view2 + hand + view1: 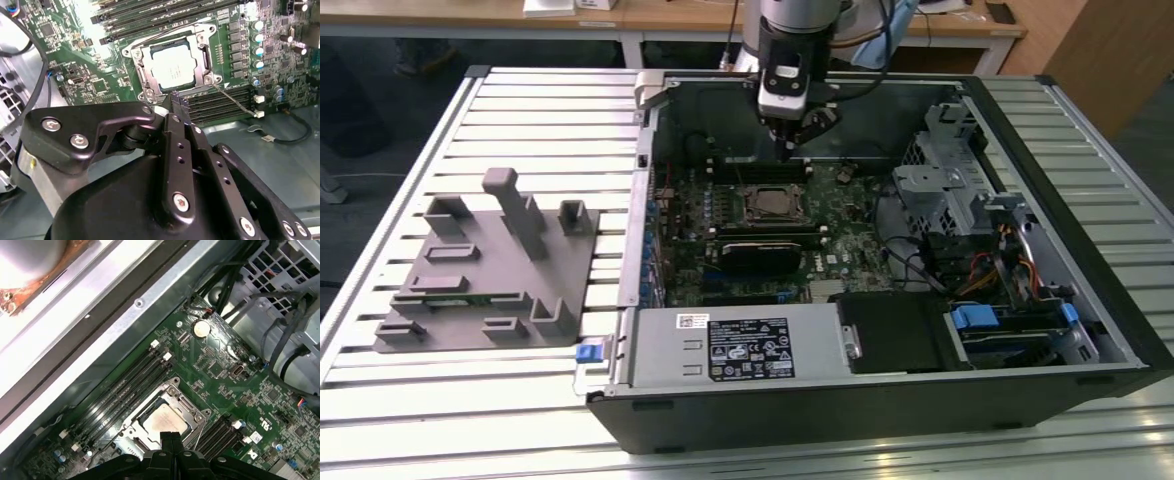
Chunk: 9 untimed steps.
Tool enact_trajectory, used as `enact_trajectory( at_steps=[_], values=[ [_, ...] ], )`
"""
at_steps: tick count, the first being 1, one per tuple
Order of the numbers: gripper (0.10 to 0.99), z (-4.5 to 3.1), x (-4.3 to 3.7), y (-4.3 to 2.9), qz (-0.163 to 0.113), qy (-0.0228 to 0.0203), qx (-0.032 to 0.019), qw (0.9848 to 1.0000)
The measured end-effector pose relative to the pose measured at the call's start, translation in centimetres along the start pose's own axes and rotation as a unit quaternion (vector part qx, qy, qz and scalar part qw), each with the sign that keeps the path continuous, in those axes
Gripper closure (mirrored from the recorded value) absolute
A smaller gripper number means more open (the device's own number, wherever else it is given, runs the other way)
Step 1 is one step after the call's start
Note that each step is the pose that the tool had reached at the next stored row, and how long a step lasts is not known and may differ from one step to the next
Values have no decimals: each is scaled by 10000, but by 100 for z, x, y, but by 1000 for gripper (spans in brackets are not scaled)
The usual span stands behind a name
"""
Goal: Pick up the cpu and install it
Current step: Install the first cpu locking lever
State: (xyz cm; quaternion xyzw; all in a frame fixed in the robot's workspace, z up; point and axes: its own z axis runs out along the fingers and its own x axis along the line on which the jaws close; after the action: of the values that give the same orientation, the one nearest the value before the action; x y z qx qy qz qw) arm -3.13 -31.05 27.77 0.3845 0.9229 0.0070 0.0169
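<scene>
Already the cpu (174, 70) sits seated in its socket (200, 36) below my gripper (178, 101); fingers pinched together, holding nothing.

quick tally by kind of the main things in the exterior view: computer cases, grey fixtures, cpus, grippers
computer case: 1
grey fixture: 1
cpu: 1, seated in the motherboard socket
gripper: 1, shut, holding nothing
Total: 4

open case top (720, 85), drive cage (947, 185) beside
</scene>
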Motion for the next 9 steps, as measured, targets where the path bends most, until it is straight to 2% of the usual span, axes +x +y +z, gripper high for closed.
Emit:
enact_trajectory(
  at_steps=[9],
  values=[
    [980, 0, 0, 0, -451, 12, -12, 9990]
  ],
)
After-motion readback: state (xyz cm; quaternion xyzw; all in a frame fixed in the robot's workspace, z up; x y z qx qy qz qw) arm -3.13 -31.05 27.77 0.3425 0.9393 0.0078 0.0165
